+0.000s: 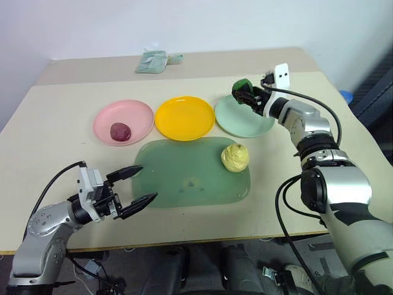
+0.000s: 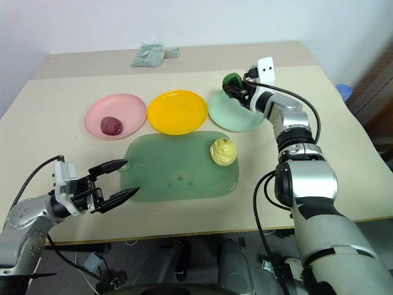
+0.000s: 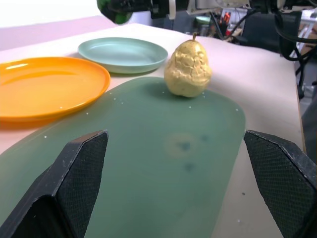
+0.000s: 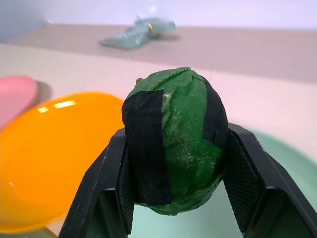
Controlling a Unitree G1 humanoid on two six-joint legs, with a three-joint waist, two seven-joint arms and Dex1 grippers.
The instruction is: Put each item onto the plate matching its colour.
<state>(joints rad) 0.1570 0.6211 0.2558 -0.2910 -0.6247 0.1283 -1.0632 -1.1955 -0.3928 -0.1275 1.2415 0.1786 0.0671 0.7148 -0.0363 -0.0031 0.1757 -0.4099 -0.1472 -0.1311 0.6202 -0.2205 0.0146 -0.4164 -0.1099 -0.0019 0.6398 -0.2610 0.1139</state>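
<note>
My right gripper [image 1: 244, 93] is shut on the green ball with black patches [image 4: 174, 148] and holds it above the far edge of the mint green plate [image 1: 242, 120]. The dark maroon ball [image 1: 120, 131] lies on the pink plate [image 1: 138, 114]. Between those two plates sits the yellow plate [image 1: 184, 117], with nothing on it. The pale yellow ball [image 1: 235, 157] rests on the translucent green mat [image 1: 184, 178], near its right side. My left gripper [image 1: 140, 185] stands open at the mat's near left corner, nothing between its fingers.
A small grey-green packet [image 1: 153, 61] lies at the far side of the table. The mat occupies the middle of the near half. The table's front edge runs just below my left gripper.
</note>
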